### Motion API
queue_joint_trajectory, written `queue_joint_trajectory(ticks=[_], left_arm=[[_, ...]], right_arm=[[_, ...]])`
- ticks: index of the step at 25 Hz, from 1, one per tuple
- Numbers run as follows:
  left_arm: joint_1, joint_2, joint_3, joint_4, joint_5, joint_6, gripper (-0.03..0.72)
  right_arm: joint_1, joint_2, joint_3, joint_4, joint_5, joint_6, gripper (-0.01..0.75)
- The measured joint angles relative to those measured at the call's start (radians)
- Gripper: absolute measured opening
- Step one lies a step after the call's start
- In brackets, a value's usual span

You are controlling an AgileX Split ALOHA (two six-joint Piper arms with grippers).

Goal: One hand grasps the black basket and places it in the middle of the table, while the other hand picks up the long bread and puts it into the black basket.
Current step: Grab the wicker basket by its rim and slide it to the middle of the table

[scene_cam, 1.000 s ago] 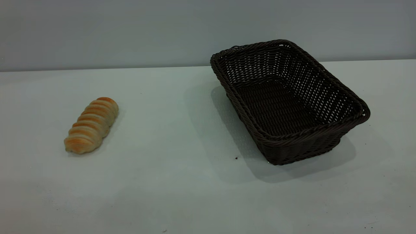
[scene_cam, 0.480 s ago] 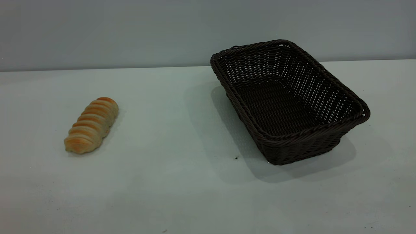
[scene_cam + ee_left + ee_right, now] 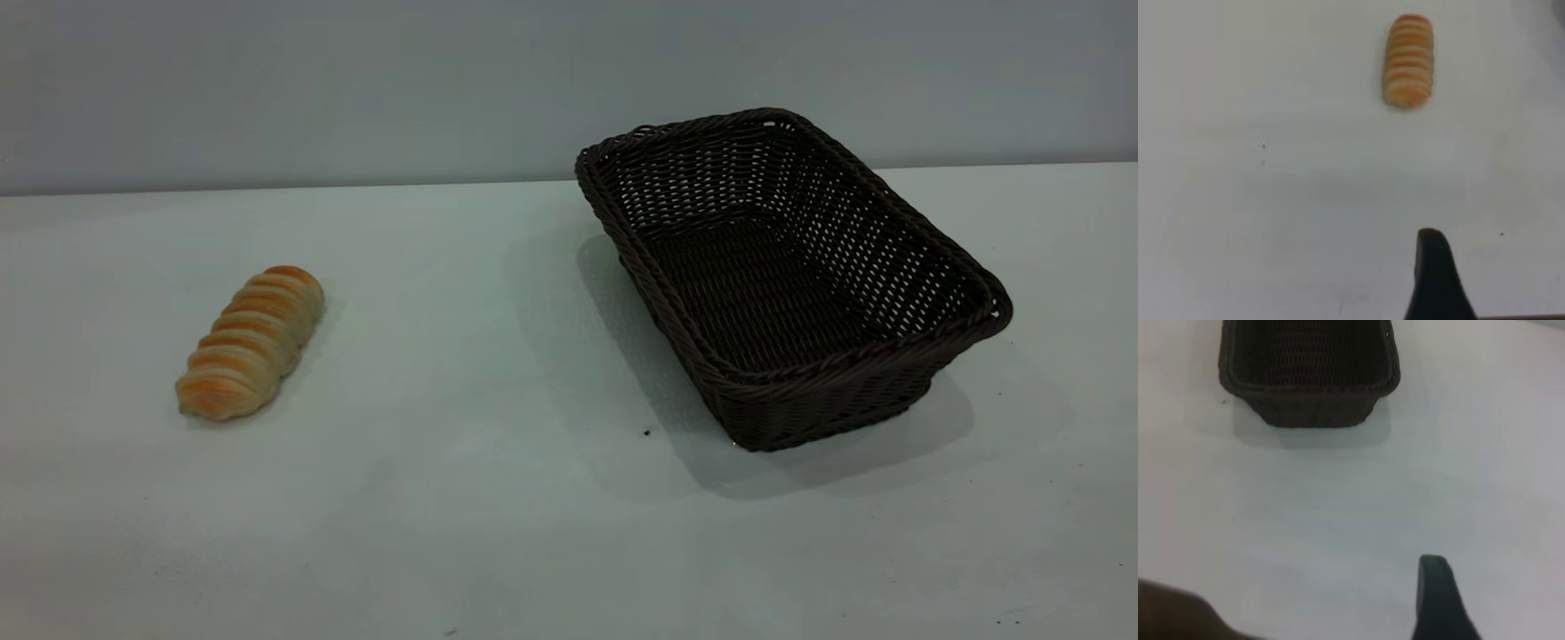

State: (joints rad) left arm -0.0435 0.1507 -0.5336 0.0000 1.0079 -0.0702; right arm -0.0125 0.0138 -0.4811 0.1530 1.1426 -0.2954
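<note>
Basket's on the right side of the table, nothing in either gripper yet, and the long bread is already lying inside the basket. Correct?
Not quite. The long bread is not in the black basket; it lies on the bare table, off to the left and well apart from it, as the exterior view shows. The rest stands: the basket is on the right, and neither gripper holds anything.

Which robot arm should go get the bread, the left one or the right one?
Probably the left. The long bread lies on the left part of the table, and the left wrist view looks straight at it beyond the left gripper. The right wrist view faces the black basket, still empty at the right.
</note>
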Motion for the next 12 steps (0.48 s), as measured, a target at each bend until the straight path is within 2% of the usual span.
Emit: queue_joint_trajectory(ticks=[6,12], left_arm=[[0.0,0.131,-0.067,0.0,-0.039,0.007,0.501],[0.0,0.237,-0.135,0.0,-0.037,0.011,0.501]], right_arm=[[0.0,0.117,-0.011,0.054,-0.038,-0.012,0.46],[-0.001,0.344,-0.042,0.232,-0.112,-0.041,0.46]])
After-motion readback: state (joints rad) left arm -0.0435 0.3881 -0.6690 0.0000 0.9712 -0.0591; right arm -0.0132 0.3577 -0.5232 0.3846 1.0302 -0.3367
